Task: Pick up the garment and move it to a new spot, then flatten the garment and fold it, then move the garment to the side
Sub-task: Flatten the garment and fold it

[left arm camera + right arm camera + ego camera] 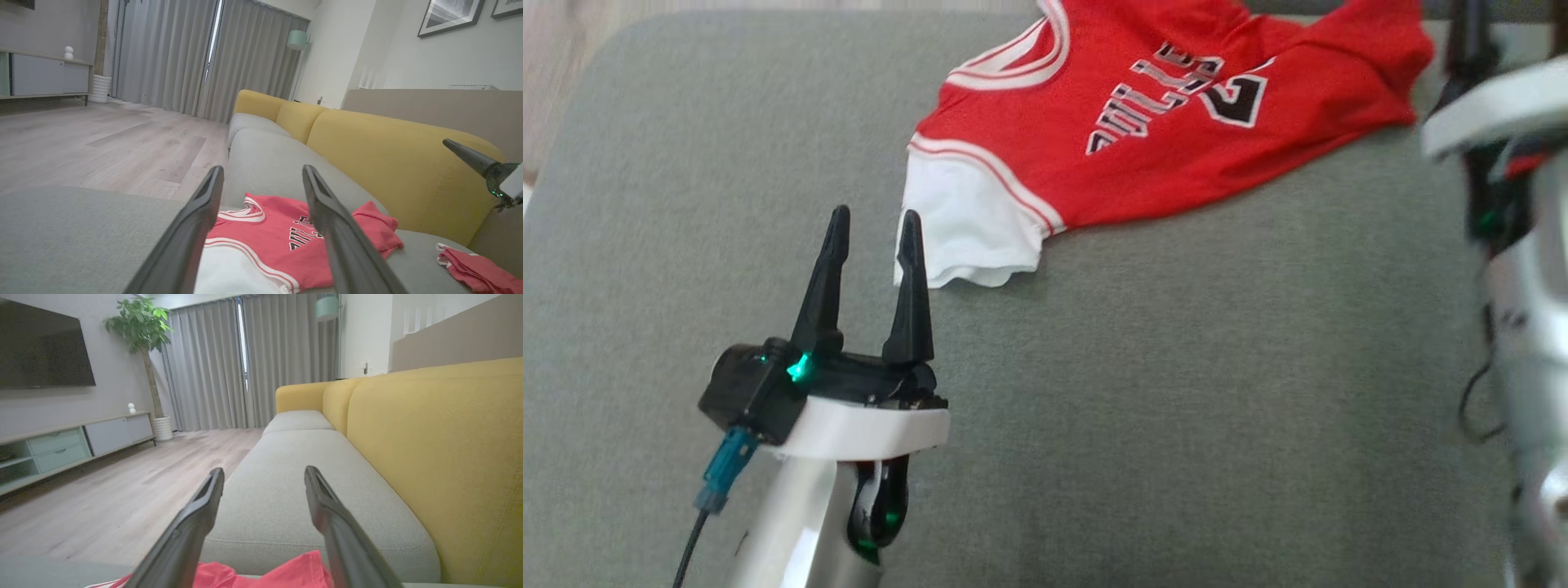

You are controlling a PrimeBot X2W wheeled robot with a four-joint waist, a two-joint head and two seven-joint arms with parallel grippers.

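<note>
The garment (1143, 114) is a red jersey with white trim, black lettering and a white sleeve. It lies rumpled on the grey sofa seat (1176, 367), toward the top of the head view. My left gripper (874, 219) is open with nothing between its fingers, and its right fingertip sits just beside the white sleeve's edge. In the left wrist view the garment (278, 241) lies ahead of the open left gripper (262, 171). My right gripper (263, 473) is open above a red fold of the garment (302, 573). My right arm (1494, 106) is blurred at the head view's right edge.
A yellow backrest (392, 163) runs along the seat's far side. A second patch of red cloth (478, 267) lies by the backrest; I cannot tell whether it joins the jersey. Wooden floor (122, 490) lies beyond the seat's open side, with a low cabinet (61, 445) beyond it.
</note>
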